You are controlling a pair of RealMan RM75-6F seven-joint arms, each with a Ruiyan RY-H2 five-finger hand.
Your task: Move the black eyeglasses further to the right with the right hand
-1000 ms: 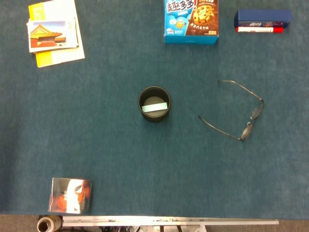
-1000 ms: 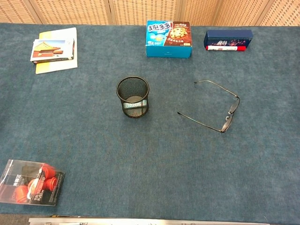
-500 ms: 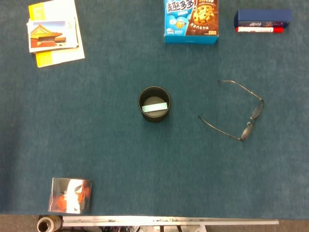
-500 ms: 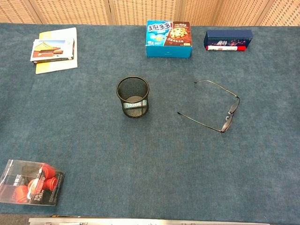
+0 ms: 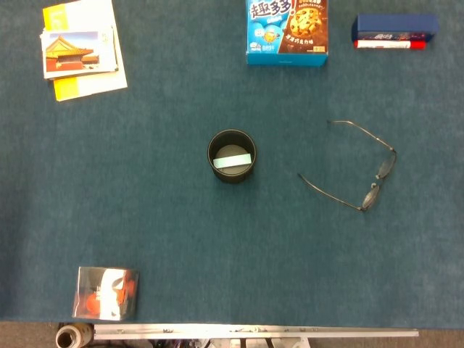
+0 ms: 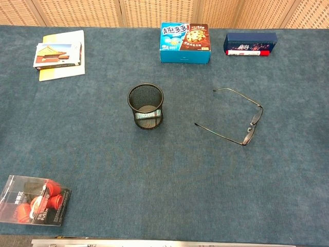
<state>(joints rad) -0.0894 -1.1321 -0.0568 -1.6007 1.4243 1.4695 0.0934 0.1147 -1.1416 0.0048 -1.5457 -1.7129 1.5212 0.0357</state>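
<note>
The black eyeglasses (image 5: 378,178) (image 6: 252,125) lie unfolded on the blue felt table, right of centre. Their lenses face right and both thin temple arms stretch out to the left. Nothing touches them. Neither hand nor any part of an arm shows in the head view or the chest view.
A black mesh pen cup (image 5: 232,156) (image 6: 146,106) stands at the table's middle, left of the glasses. A blue cookie box (image 5: 287,32) and a dark box with a red marker (image 5: 394,32) sit at the far edge. Booklets (image 5: 78,48) lie far left; a packet of red items (image 6: 34,200) lies near left.
</note>
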